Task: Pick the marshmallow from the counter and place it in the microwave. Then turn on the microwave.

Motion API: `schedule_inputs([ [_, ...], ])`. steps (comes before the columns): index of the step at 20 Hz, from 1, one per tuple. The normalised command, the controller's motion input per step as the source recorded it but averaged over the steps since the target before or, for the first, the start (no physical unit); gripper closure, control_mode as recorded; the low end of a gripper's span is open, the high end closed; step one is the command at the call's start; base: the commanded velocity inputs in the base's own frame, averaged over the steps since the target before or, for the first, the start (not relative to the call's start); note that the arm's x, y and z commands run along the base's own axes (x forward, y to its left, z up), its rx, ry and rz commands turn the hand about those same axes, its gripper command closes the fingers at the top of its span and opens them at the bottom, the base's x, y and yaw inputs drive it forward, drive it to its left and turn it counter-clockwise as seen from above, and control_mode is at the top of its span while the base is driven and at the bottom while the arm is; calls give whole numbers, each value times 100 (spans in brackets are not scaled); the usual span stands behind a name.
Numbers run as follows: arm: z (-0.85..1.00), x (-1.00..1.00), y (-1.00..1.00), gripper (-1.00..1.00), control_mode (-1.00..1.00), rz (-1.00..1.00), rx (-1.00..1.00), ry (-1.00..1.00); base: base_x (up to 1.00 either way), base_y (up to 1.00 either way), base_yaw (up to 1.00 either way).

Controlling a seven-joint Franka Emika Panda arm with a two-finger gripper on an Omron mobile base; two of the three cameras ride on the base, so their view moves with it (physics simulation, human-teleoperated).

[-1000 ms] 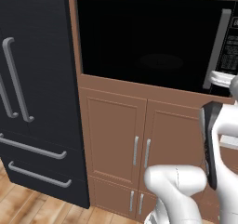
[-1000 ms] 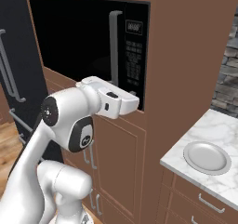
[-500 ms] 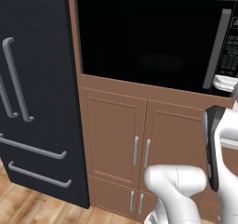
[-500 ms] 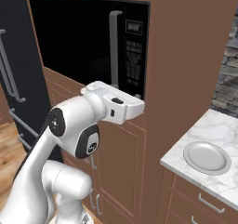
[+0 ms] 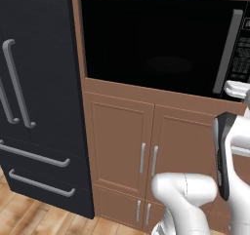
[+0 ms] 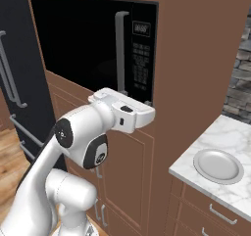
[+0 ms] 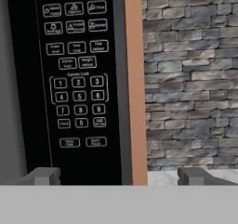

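Black and glossy, the large built-in microwave [image 6: 93,49] sat closed in brown wood cabinetry, one grey vertical door handle [image 6: 119,51] just left of its keypad panel [image 6: 141,59] and one small digital display at the panel's top. In the hand view the keypad [image 7: 78,74] stood close ahead, rows of function buttons above a block of number keys, with two wider buttons at the bottom. Whether the tiny white marshmallow lay inside the dark cavity could not be told.

The white arm's two-finger gripper [image 7: 118,175] hovered in front of the lower keypad, its two dark fingertips [image 7: 44,175] spread as wide as they go, holding nothing.

Below the microwave were two tall brown cabinet doors [image 5: 151,153], each with one grey bar handle. To the left stood one black fridge [image 5: 34,97] with long grey handles. To the right, the white grey-veined marble counter [image 6: 223,183] carried one round white plate [image 6: 218,165], over brown drawers. A grey stone-brick wall [image 7: 190,79] rose beyond the counter.
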Motion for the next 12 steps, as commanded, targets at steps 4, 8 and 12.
schedule_inputs([
  [4, -1, 7, -1, -100, -100, 0, -3, 0, 0, 0, 0],
  [8, -1, 3, -1, -100, -100, 0, -6, 0, 0, 0, 0],
  [12, 0, 3, 0, -100, -100, 0, -7, 0, 0, 0, 0],
])
